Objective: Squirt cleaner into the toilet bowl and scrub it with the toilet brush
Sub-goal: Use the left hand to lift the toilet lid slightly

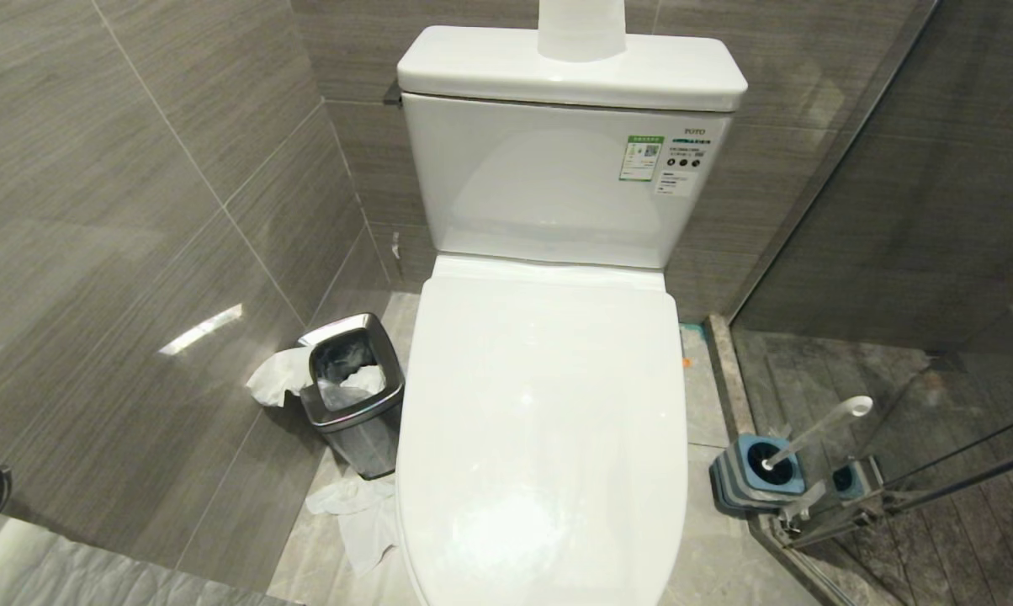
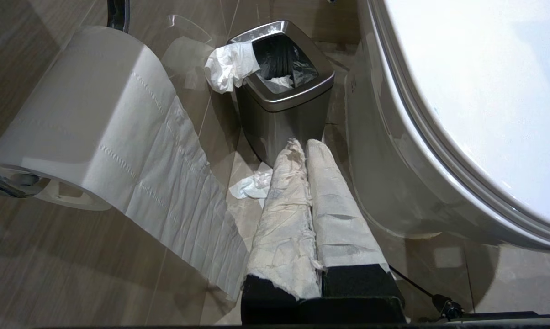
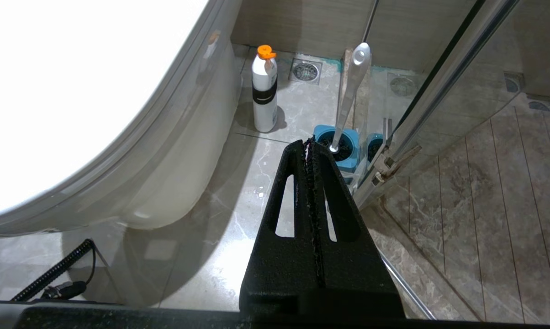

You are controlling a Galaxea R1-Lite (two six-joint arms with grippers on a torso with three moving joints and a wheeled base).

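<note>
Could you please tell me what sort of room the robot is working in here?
It is a bathroom, probably in a hotel or home. A white toilet with its lid shut stands against grey tiled walls, a toilet brush in a blue holder sits by a glass shower partition, and a steel waste bin holds tissue.

We are reading the brand name TOTO in small grey letters on the toilet tank [image 1: 557, 168], near its upper right corner. Just below that name we are seeing two stickers: a green-and-white sticker [image 1: 641, 157] with a square code on it, and a white sticker [image 1: 677, 172] carrying a row of dark round symbols (the small print on both is too fine for us to make out). We are finding no readable text on the white bottle [image 3: 264, 91] with the black band.
</note>
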